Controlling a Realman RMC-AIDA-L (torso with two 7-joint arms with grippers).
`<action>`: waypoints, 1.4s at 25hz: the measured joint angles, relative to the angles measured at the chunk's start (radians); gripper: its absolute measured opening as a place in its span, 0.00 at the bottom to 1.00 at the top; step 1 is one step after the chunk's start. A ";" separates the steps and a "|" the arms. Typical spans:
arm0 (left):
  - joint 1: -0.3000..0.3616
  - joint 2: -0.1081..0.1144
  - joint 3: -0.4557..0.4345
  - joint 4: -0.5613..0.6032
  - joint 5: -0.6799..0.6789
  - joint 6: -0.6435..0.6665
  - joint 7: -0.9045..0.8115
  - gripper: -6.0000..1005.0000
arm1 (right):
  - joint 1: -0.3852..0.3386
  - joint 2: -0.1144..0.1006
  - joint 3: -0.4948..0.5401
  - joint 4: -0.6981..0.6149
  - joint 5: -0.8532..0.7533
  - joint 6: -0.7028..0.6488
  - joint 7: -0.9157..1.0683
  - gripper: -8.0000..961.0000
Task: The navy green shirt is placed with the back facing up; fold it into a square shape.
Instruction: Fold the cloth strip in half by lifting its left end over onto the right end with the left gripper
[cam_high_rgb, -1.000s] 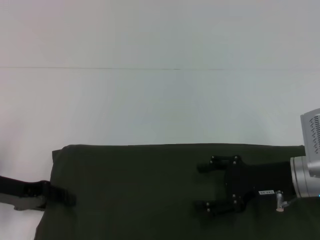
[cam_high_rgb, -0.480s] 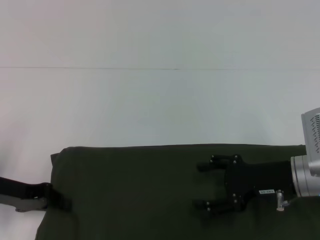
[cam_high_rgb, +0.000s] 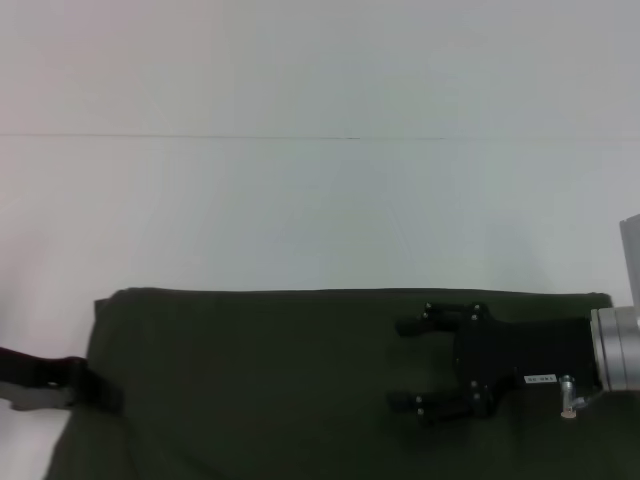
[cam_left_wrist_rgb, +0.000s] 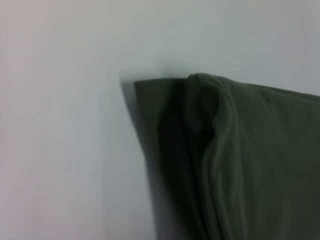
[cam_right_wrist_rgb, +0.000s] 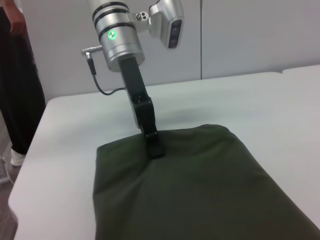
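**Mid-fold: L gripper on shirt edge, R hovering spread**

The large dark olive-green soft cotton shirt (cam_high_rgb: 300, 380) lies flat on the white table (cam_high_rgb: 300, 210), near edge of the head view, already doubled into a wide band w/ layered corner. Left gripper (cam_right_wrist_rgb: 154, 146) sits at its left edge, clamped on the fabric by the look of it. Right gripper (cam_high_rgb: 412, 365) is over the right half, jaws apart, holding nothing. Likely step: pulling the left end outward. Next needs the edge lifted clear, laid over squarely, w/o dragging the lower layer.
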 joint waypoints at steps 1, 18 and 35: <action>0.000 0.003 -0.001 0.009 0.007 0.000 -0.002 0.10 | -0.001 0.000 0.003 0.000 0.002 -0.004 0.000 0.96; 0.023 0.072 -0.111 0.162 0.129 0.004 -0.044 0.10 | -0.007 0.002 0.063 0.000 0.003 -0.018 0.014 0.96; -0.044 0.091 -0.167 0.189 -0.073 0.334 -0.208 0.10 | -0.019 0.004 0.078 0.000 0.002 0.024 0.014 0.96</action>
